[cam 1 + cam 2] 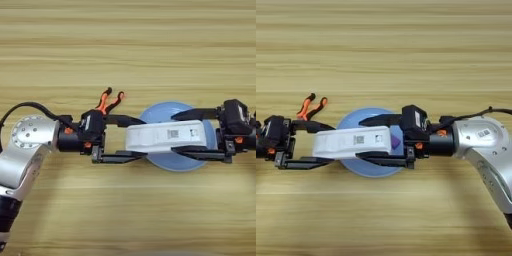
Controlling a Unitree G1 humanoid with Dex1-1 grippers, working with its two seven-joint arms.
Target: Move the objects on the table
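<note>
A long flat white bar (165, 136) with a small dark code mark lies lengthwise over a light-blue round plate (161, 112). My right gripper (174, 133) reaches in from the right. Its two black fingers press the bar's long edges, so it is shut on the bar. From the left, my left gripper (144, 138) straddles the bar's left end. Its fingers grip the bar's end, so it is shut on the bar. The bar is held up clear of the plate.
Orange-handled pliers (109, 100) lie on the wooden table (125, 45) just behind the left gripper. A small purple item (396, 142) shows on the plate by the bar's right end. Bare wood stretches across the far half and along the near edge.
</note>
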